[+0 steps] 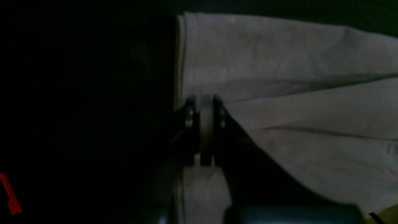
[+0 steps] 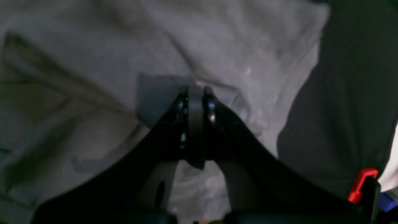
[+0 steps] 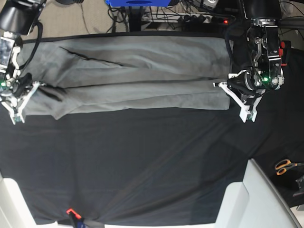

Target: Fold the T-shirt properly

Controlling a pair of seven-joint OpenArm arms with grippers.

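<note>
The light-grey T-shirt [image 3: 133, 76] lies as a long folded strip across the far part of the table. My left gripper [image 3: 227, 88] is at the strip's right end and is shut on its edge. The left wrist view shows the jaws [image 1: 205, 105] pinching the cloth [image 1: 279, 77], with folds running off to the right. My right gripper [image 3: 29, 88] is at the strip's left end. In the right wrist view it [image 2: 196, 93] is shut on wrinkled fabric [image 2: 93, 62]. The neckline label is not visible.
A black table cloth [image 3: 142, 166] covers the table. Orange-handled scissors [image 3: 285, 165] lie at the right edge. A white panel [image 3: 247, 199] stands at the front right. A red clamp [image 3: 70, 212] grips the cloth's front edge. A blue object [image 3: 137, 2] and cables sit behind the table.
</note>
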